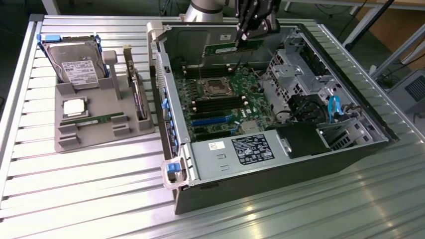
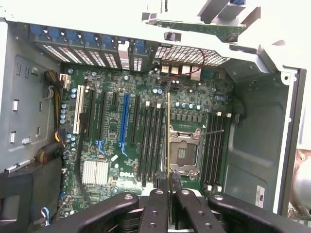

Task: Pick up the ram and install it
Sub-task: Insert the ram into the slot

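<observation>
Figure: a ribbed silver metal table [image 1: 86, 199] with a soft brushed sheen bore a matt grey plastic parts holder [image 1: 99, 133] and an open computer case of dull grey sheet metal [image 1: 192, 42], its glossy green motherboard [image 2: 194, 97] beneath the thin green circuit-board ram [image 1: 226, 50], clasped in the smooth satin-black gripper [image 2: 168, 182].

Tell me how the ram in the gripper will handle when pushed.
Probably stiff: the ram shows edge-on as a straight thin line from the gripper. Likely light, being so thin. Pushed sideways it might flex or crack.
</observation>
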